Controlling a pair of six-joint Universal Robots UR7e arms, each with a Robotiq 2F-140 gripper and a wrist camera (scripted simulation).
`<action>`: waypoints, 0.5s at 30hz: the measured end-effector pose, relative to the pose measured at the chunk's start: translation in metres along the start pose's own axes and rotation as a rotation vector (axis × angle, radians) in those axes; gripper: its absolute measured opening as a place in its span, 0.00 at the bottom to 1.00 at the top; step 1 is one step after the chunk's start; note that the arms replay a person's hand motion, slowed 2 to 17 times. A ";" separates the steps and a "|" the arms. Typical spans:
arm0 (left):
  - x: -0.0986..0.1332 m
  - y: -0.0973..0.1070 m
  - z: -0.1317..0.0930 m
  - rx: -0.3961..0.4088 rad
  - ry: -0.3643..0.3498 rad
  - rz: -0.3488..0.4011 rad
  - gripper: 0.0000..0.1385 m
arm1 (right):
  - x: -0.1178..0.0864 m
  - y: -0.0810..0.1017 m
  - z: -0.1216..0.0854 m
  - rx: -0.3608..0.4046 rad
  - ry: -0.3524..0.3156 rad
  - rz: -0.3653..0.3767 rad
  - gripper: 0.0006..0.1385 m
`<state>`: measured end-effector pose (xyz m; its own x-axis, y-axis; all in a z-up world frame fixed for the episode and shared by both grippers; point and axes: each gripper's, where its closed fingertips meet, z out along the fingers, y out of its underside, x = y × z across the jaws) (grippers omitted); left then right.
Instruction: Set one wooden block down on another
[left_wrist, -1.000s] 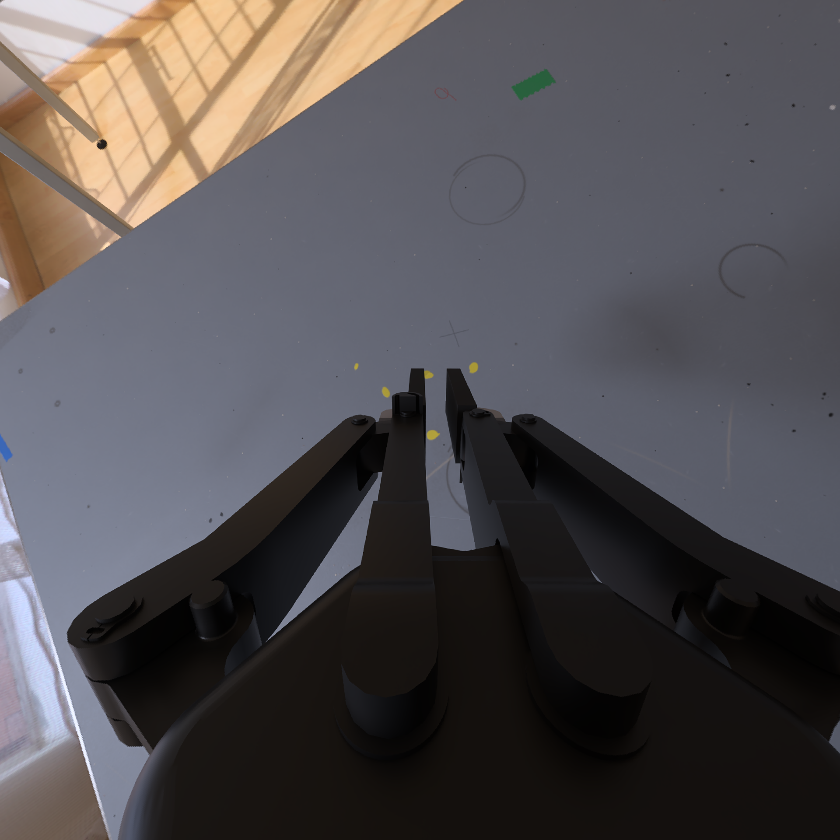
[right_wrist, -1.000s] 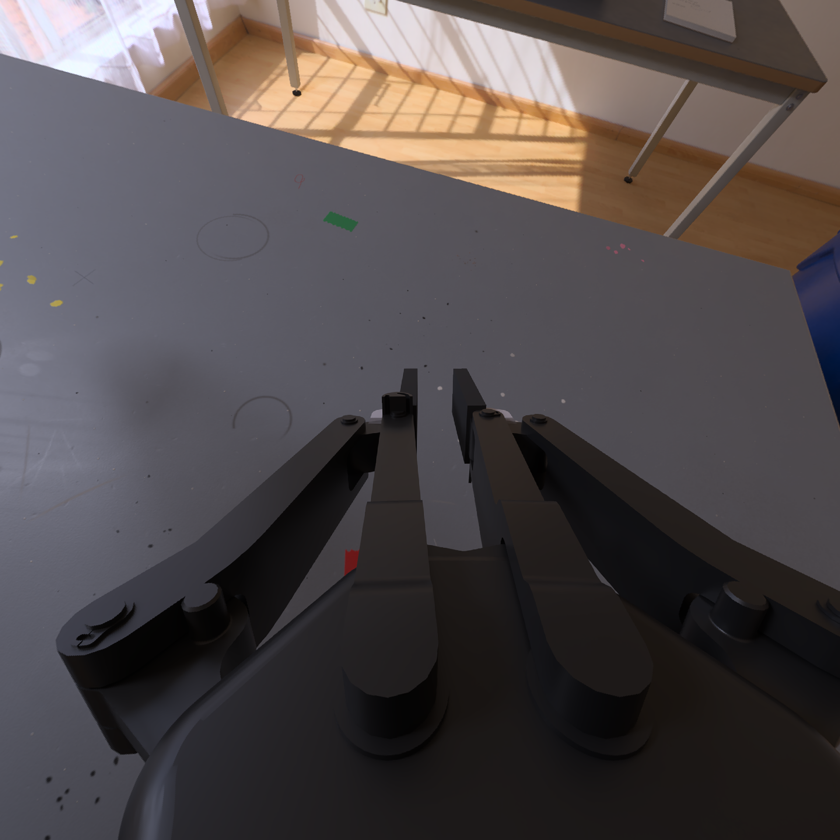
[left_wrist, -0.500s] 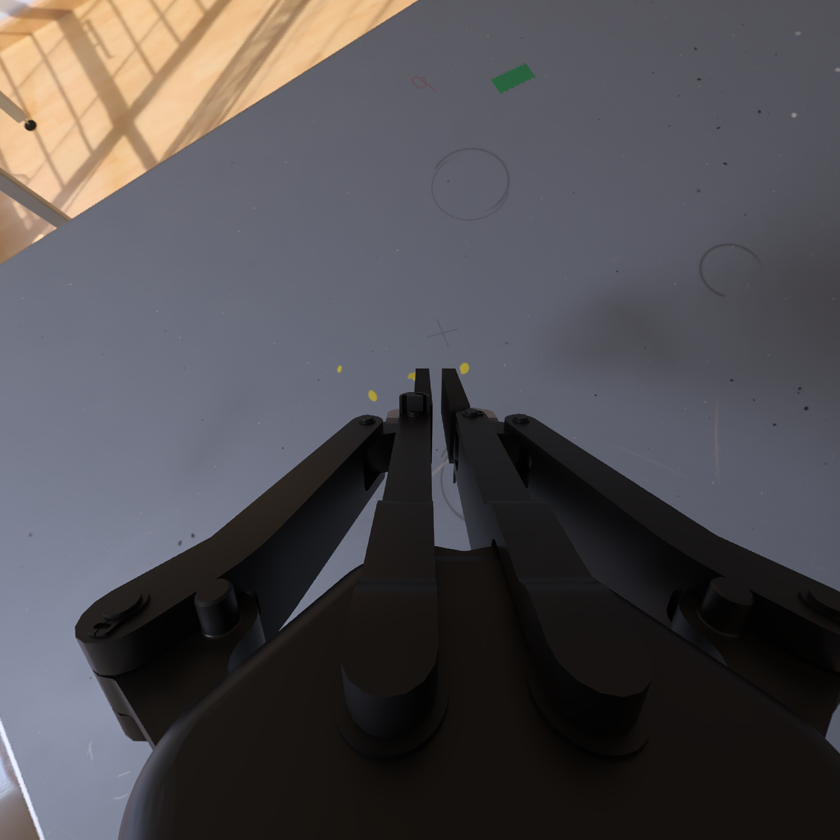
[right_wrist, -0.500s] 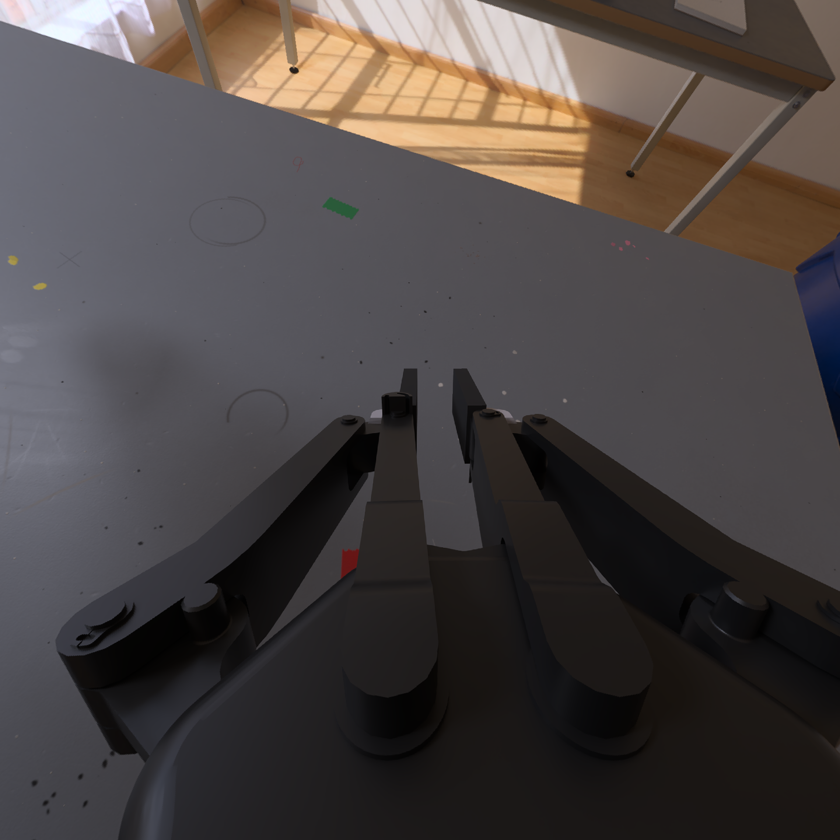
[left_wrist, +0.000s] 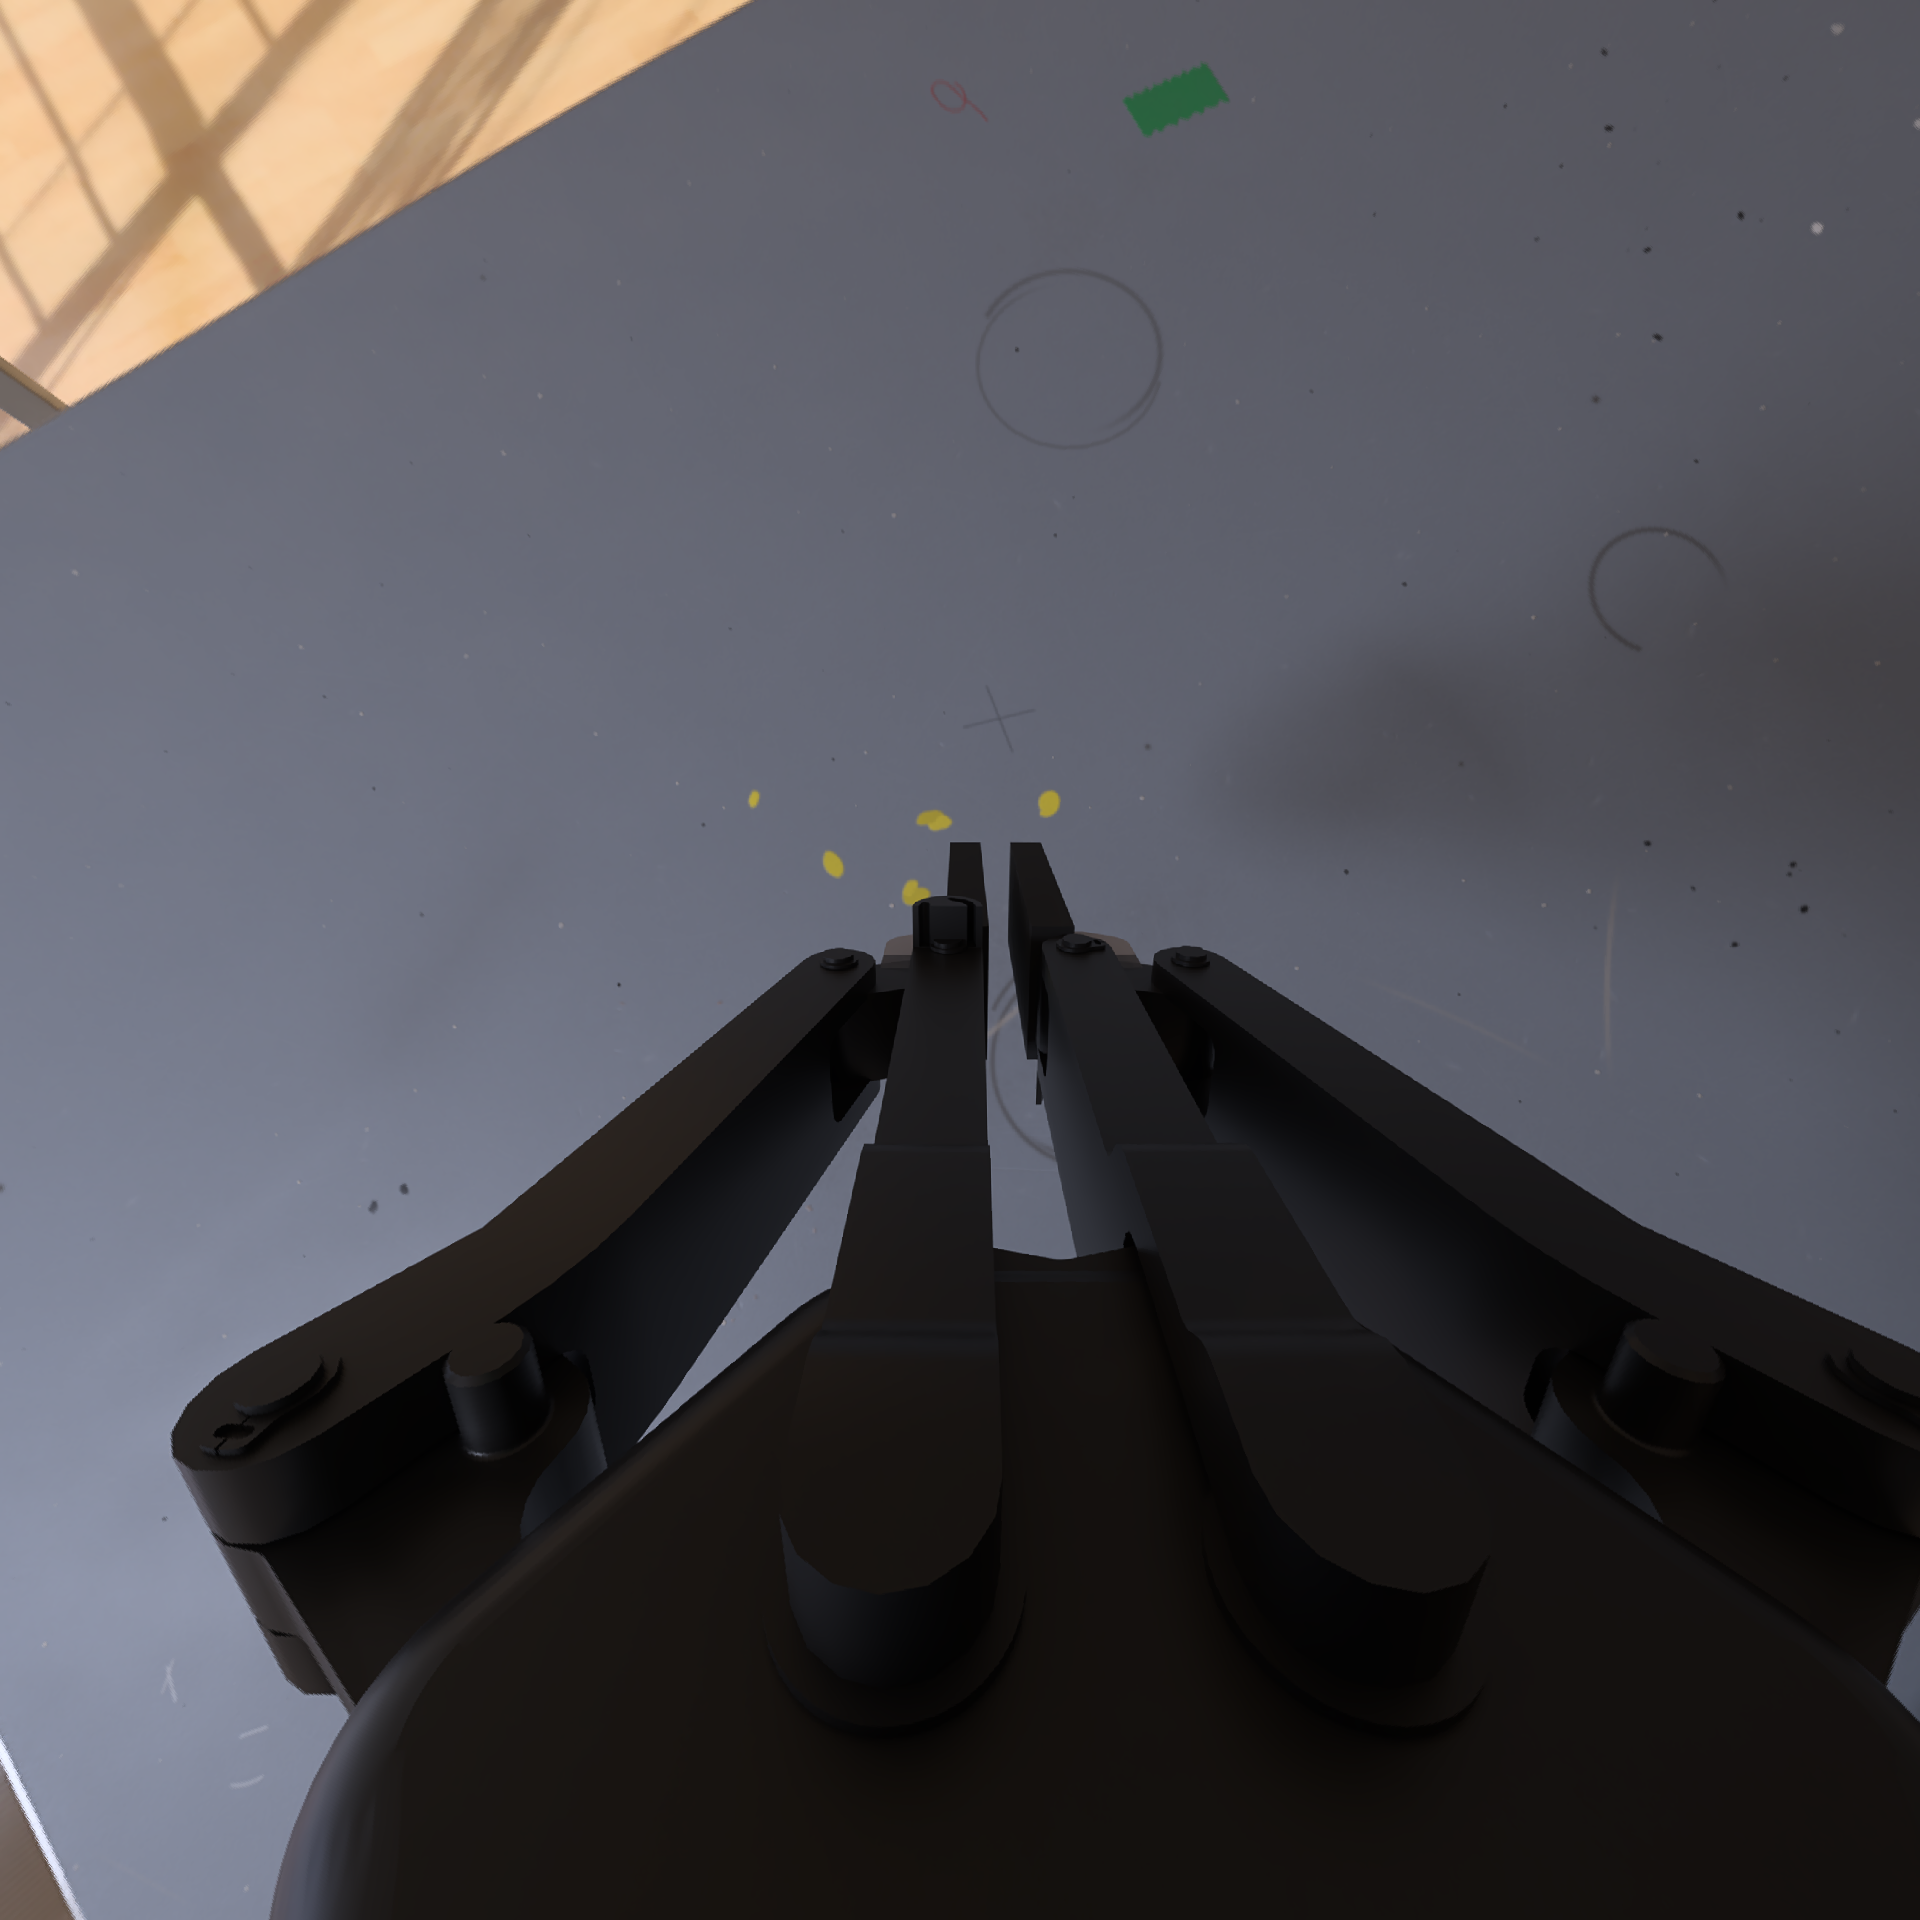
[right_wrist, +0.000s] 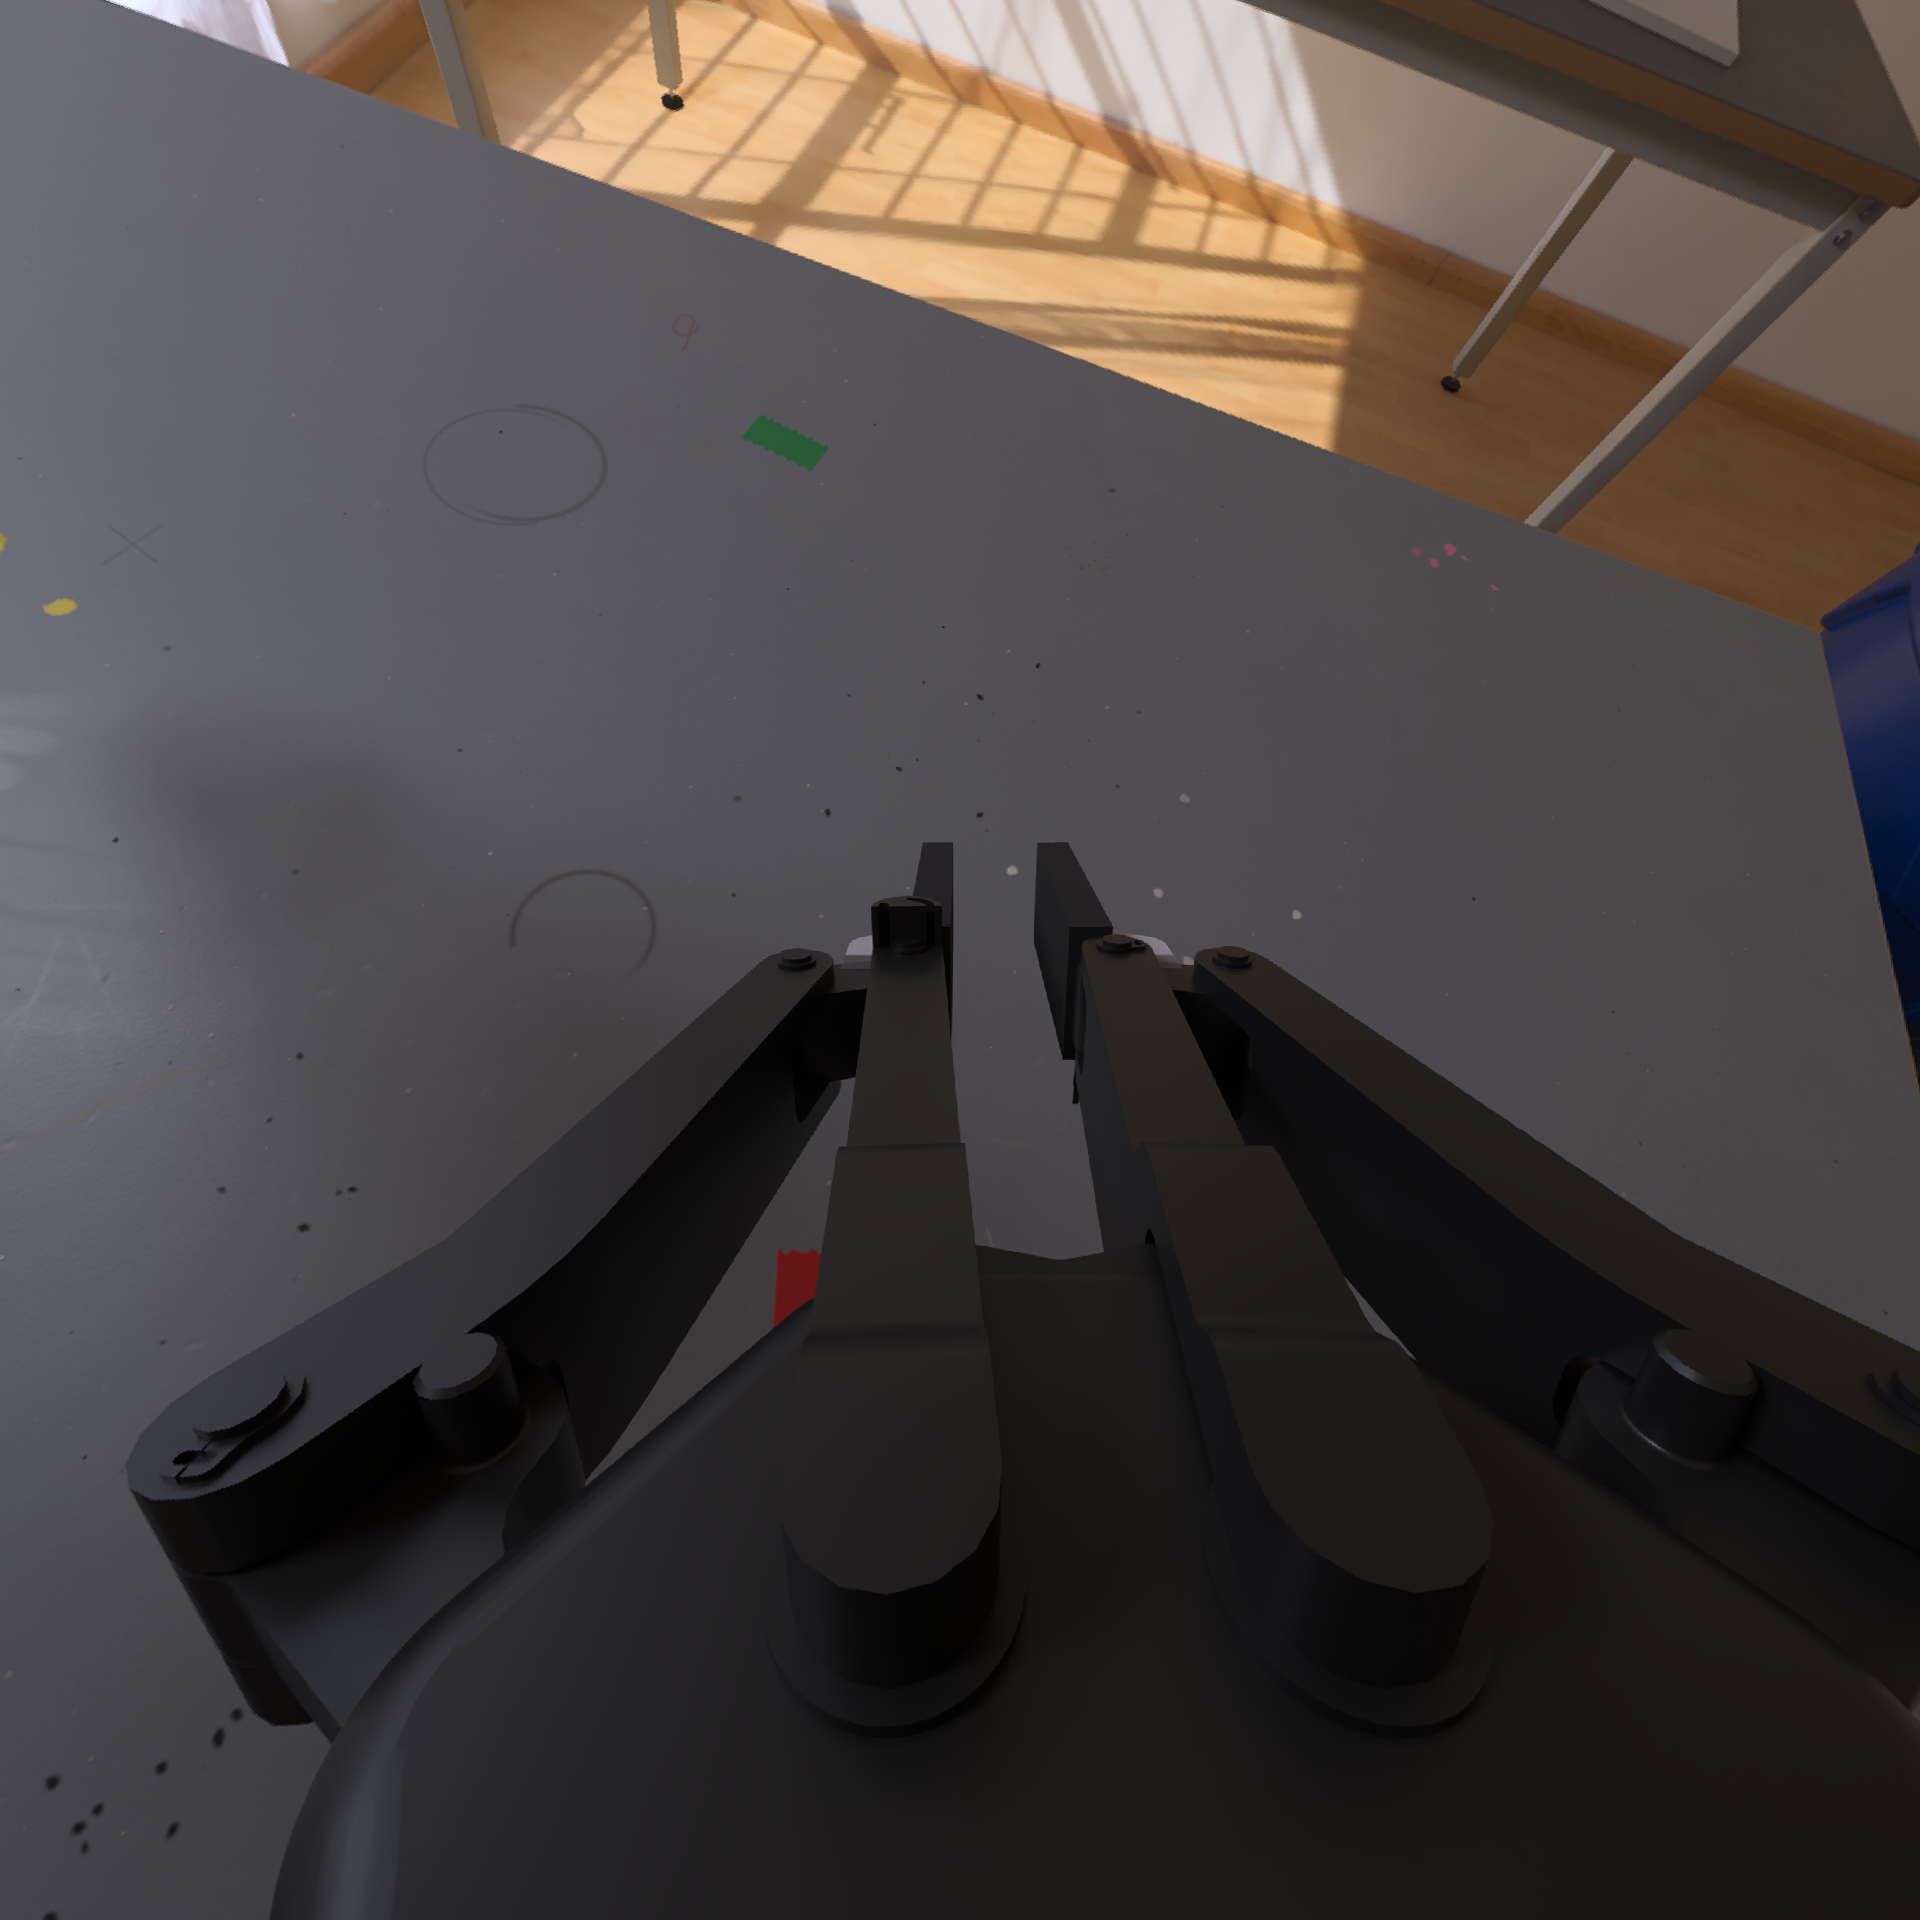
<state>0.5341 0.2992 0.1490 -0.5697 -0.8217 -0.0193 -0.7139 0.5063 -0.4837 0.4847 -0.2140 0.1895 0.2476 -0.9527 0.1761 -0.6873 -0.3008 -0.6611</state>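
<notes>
Left tool (left_wrist: 995, 854) nearly closed, empty, over yellow specks (left_wrist: 933, 821). Right tool (right_wrist: 993, 854) narrow, empty; only here: red tape (right_wrist: 795, 1284), blue bin (right_wrist: 1881, 665).

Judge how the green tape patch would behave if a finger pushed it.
The green tape patch lies flat on the grey table with no lifted edge, so it would probably stay stuck rather than slide. It looks too thin to pinch, and would likely be floppy if peeled.
</notes>
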 end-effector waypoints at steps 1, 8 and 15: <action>0.001 0.002 0.000 -0.009 0.005 -0.002 0.05 | 0.000 0.000 0.000 -0.002 0.000 -0.002 0.15; 0.011 0.020 0.004 -0.099 0.073 -0.036 0.05 | -0.003 0.001 0.004 -0.015 -0.001 -0.015 0.15; 0.020 0.049 0.010 -0.248 0.135 -0.090 0.03 | -0.005 0.003 0.007 -0.035 -0.002 -0.025 0.15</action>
<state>0.4917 0.3051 0.1162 -0.5365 -0.8325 0.1384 -0.8323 0.4949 -0.2495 0.4860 -0.2098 0.1814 0.2662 -0.9449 0.1904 -0.7045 -0.3255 -0.6306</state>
